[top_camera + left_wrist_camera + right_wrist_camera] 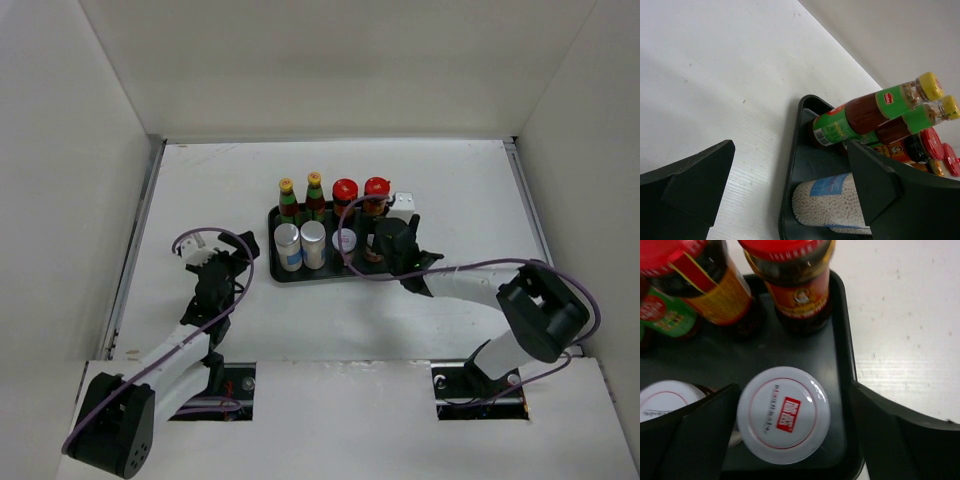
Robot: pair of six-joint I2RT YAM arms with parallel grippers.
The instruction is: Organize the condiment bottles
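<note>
right gripper gapes wide over the white shaker jar near the middle of the bench; i judge it light, rigid, slick, best pinched mid-body

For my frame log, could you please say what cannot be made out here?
Top view: the right end effector hides the tray's front-right corner.
Right wrist: the neighbouring shaker lid is cut off by a finger.
Left wrist: a finger covers part of the shaker jar.
</note>
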